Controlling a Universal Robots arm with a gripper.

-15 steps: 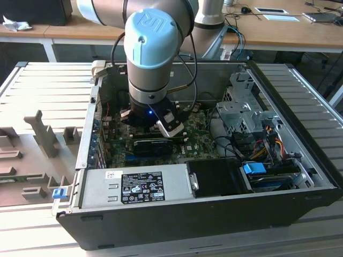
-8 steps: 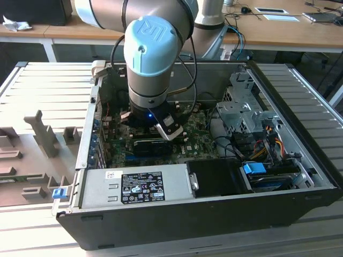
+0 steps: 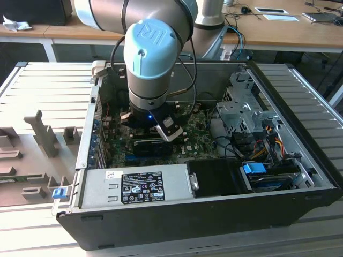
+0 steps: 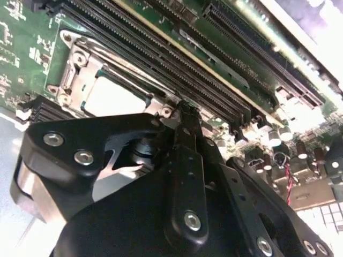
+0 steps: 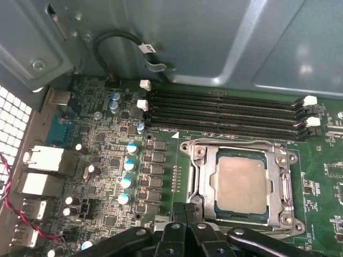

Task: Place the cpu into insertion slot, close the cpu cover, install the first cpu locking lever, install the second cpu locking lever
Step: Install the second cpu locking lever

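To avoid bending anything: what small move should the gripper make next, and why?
Probably a short, slow push on a locking lever at the edge of the socket. The square silver-grey cpu lies flat in it, the thin silvery cpu cover lies closed around it, and the black gripper sits right at that edge. Whether either lever is latched I cannot tell.

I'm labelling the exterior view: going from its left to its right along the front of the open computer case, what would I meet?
Blue clip → grey power supply → black cover plate → blue connector.
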